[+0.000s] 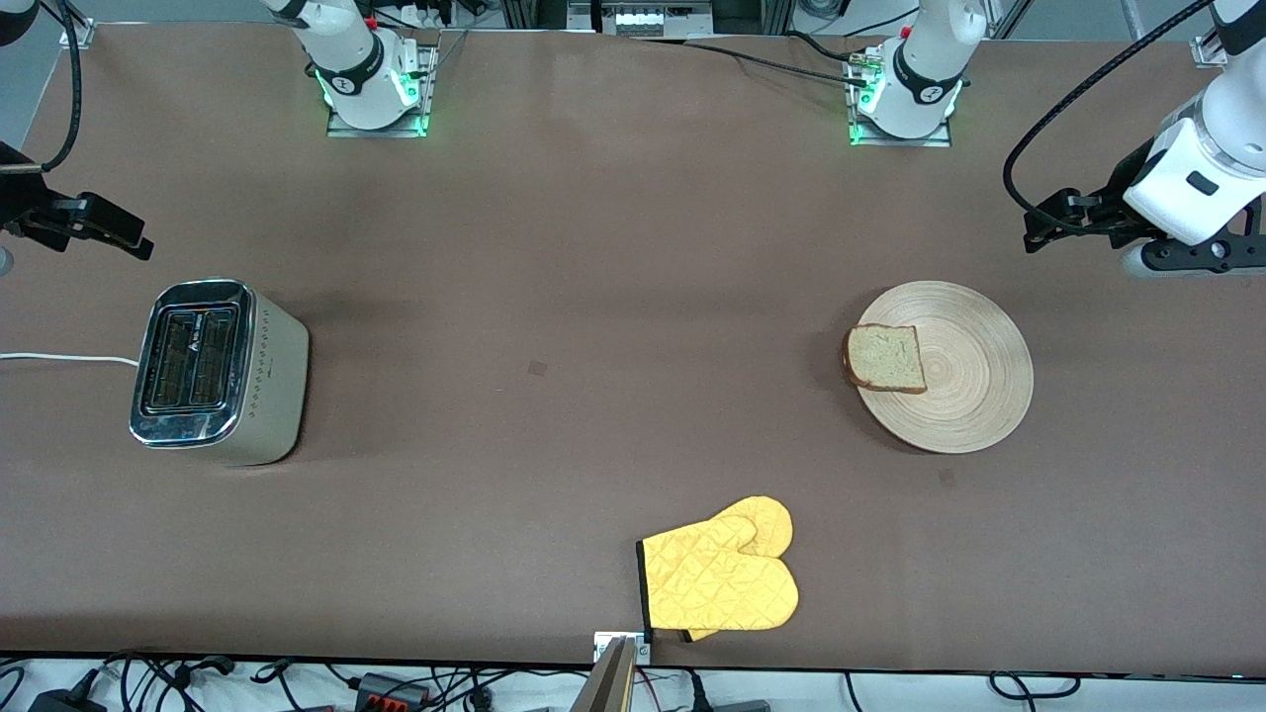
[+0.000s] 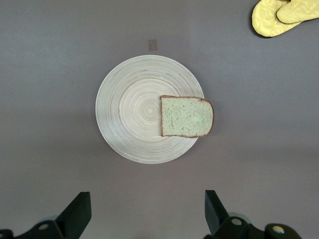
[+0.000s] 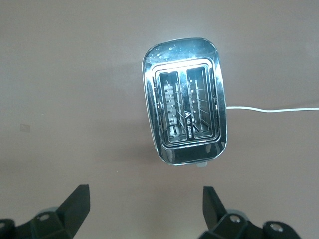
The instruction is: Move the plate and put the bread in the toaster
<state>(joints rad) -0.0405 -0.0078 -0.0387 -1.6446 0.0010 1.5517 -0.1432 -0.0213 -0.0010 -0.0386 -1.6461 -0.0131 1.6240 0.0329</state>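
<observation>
Front view: bread on plate, toaster slots empty, left pincer and right pincer wide.

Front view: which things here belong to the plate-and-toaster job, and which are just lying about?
Part of the job:
- plate, toward the left arm's end
- bread, lying on the plate's edge
- toaster, toward the right arm's end, slots empty
- left gripper and right gripper, both open, waiting

Just lying about:
- yellow oven mitts, near the front camera
</observation>
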